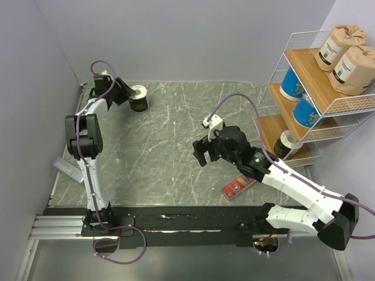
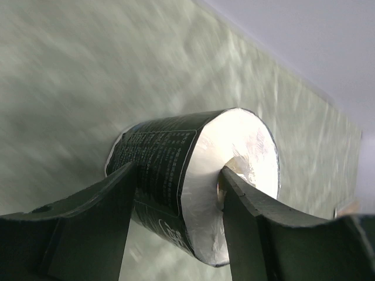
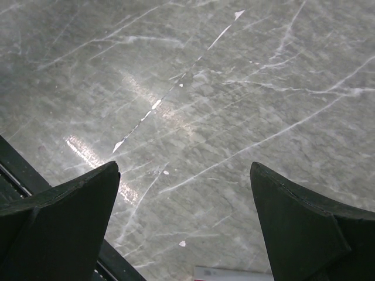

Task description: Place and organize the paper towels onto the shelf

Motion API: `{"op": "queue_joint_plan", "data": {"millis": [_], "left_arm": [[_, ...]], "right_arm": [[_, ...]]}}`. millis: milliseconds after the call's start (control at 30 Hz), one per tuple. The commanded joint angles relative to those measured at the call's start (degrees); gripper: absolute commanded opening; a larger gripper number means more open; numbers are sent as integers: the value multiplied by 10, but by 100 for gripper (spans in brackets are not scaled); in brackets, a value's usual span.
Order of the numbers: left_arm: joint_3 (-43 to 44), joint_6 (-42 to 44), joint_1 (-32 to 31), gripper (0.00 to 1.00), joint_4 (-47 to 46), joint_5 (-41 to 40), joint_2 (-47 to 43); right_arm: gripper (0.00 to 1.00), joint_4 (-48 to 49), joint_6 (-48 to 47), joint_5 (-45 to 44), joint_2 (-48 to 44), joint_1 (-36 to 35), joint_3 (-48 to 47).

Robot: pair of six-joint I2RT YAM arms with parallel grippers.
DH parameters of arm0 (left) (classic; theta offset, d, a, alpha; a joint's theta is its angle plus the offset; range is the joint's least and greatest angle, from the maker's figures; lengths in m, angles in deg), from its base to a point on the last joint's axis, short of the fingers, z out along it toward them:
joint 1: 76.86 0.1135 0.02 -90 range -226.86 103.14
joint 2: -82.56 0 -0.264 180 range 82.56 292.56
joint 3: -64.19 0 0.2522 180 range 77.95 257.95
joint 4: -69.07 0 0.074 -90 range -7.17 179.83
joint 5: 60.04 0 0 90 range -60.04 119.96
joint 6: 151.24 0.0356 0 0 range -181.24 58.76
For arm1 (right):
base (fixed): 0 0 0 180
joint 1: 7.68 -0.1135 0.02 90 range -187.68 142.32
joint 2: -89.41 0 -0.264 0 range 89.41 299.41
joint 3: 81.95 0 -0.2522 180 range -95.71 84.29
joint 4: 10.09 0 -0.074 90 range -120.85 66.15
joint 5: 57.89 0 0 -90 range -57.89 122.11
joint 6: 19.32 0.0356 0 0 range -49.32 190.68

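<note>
Left wrist: left gripper grips black paper towel roll; right gripper wide, empty; next, lift to shelf

Looks down on grey-green, white-veined tabletop. Shows right pincer spread wide above it, dark fingers at 7 and 5 o'clock. Catches dark strip at 8 o'clock, pale sliver at 6 o'clock edge.

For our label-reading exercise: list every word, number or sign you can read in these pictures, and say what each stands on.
No text can be read anywhere.
black roll: block of white print, blurred.
brown rolls: dark labels, too small.
blue rolls: markings too small.
red box: label too small.
</note>
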Motion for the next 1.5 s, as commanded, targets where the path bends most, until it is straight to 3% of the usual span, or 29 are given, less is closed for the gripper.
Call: {"op": "queue_joint_plan", "data": {"millis": [0,200,500,667,833,1033,1200,1333,1467], "left_arm": [[-94,24,-48,62,3,28,-117],[-268,13,-177,62,-61,12,-220],[-359,-39,-307,64,-146,36,-261],[-352,-47,-316,75,-137,43,-306],[-321,-3,-315,97,-39,-15,-373],[-303,32,-287,96,81,-121,-457],[-304,77,-266,97,192,-255,-531],[-353,123,-265,96,220,-244,-643],[-477,142,-265,96,171,-248,-768]], "right_arm": [[100,-22,13,-34,-40,-3,-22],[100,-49,41,-56,-98,-3,9],[100,-104,93,-104,-174,-3,53],[99,-111,116,-95,-191,-3,61],[99,-110,122,-89,-176,-2,39],[99,-81,122,-67,-123,-3,11],[99,-68,109,-55,-43,-2,-29],[95,-39,99,-52,23,-1,-69],[84,-18,96,-56,109,8,-107]]}}
